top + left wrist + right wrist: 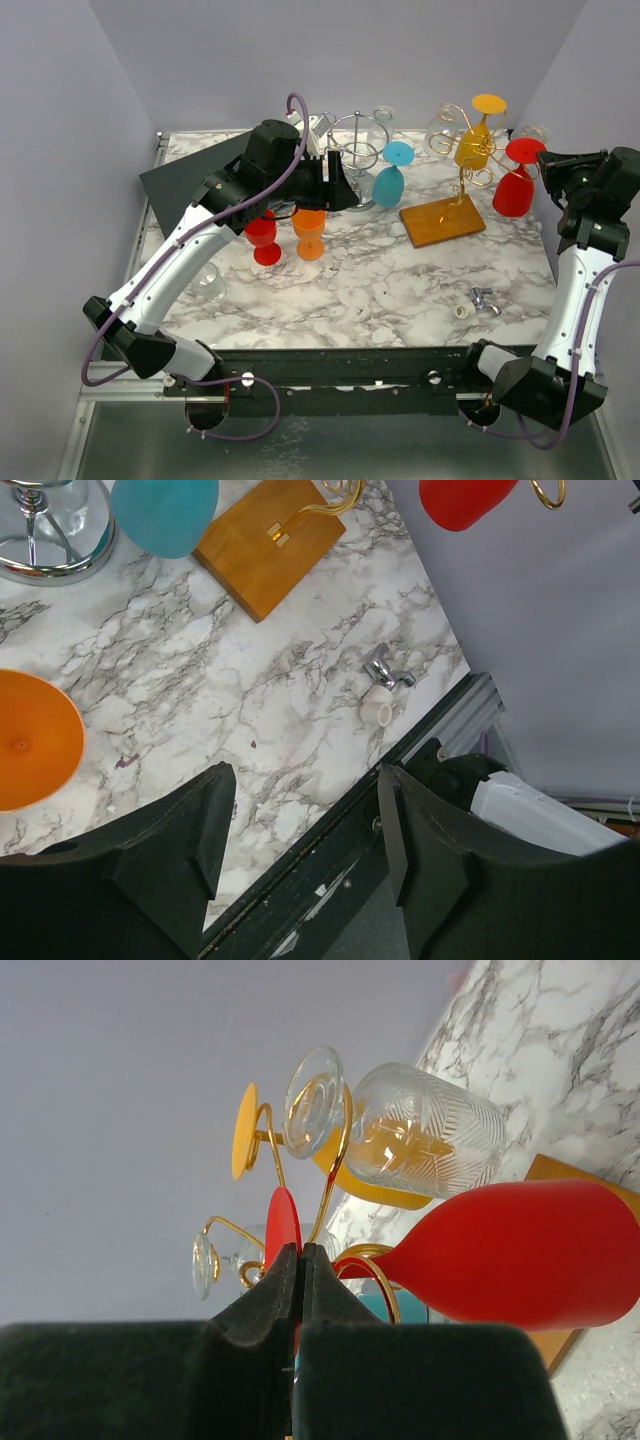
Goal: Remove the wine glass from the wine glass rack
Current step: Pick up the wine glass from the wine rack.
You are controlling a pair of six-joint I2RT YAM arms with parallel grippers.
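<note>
A: Location of the opaque red wine glass?
B: Hanging bowl-down on the gold wire rack; right gripper fingers pinching its foot.
A: And the left gripper?
B: Fingers partly open, empty; its view, unlike the right's, is showing a chrome fitting on the marble counter.

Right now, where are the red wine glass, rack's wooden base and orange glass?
red wine glass (520,1255), right wrist view, bowl
rack's wooden base (442,221), top view, top face
orange glass (310,228), top view, bowl
</note>
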